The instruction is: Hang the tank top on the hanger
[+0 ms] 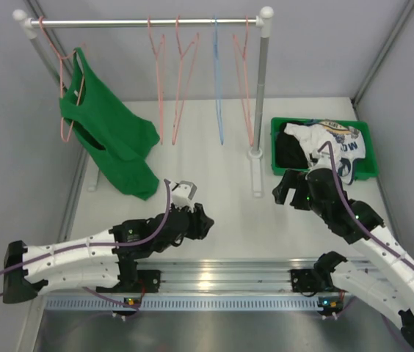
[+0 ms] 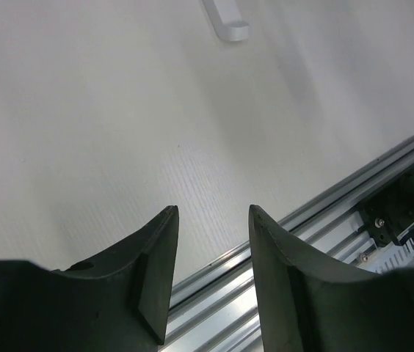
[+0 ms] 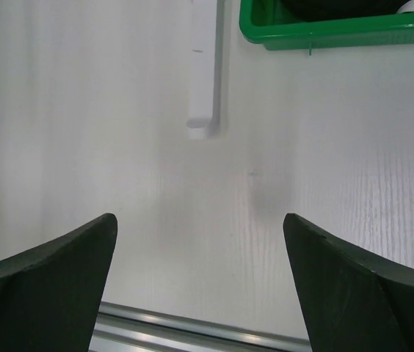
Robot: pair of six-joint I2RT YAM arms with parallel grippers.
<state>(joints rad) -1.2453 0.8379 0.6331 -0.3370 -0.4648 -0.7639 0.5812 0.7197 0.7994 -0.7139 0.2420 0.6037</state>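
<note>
No plain white tank top shows in any view; the tank top is the white printed garment in the green bin. Three empty pink wire hangers point(image 1: 158, 77) point(image 1: 186, 73) point(image 1: 244, 81) hang from the rail, and I cannot tell which one is the hanger meant. My left gripper point(image 1: 207, 223) hovers low over the bare table near the front edge, open with nothing between its fingers point(image 2: 213, 210). My right gripper point(image 1: 284, 192) is wide open and empty point(image 3: 200, 218), just in front of the green bin and right of the rack's foot.
A green tank top point(image 1: 108, 136) hangs on a pink hanger at the rail's left end. A blue hanger point(image 1: 218, 81) hangs among the pink ones. The green bin point(image 1: 363, 129) holds a white garment with blue lettering point(image 1: 332, 143) and dark cloth. The rack's foot point(image 3: 205, 73) lies ahead.
</note>
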